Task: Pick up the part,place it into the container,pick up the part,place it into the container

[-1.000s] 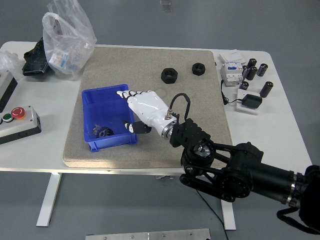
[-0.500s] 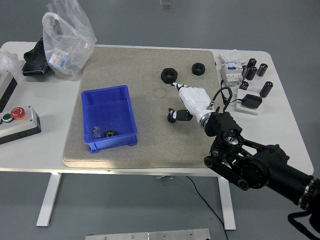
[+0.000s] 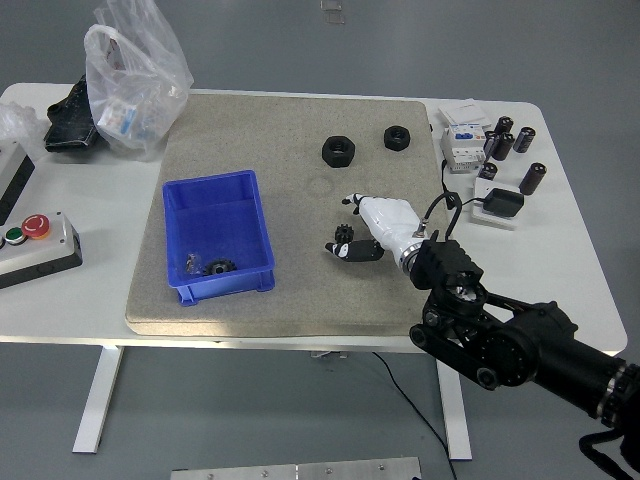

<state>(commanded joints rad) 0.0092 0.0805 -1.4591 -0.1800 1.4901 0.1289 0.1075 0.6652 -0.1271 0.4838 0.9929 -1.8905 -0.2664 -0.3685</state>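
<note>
Right hand (image 3: 362,228): drawn back nearer and slightly left since half a second ago, now at a small black gear part on the mat (image 3: 300,280), fingers curled, empty. Two black nuts (image 3: 338,150) (image 3: 397,137): unmoved, far of the hand. Blue container (image 3: 218,235): left, holding one gear part (image 3: 212,267) at its near end. Plastic bag (image 3: 130,75): far left. Capacitors (image 3: 531,178): right edge.
</note>
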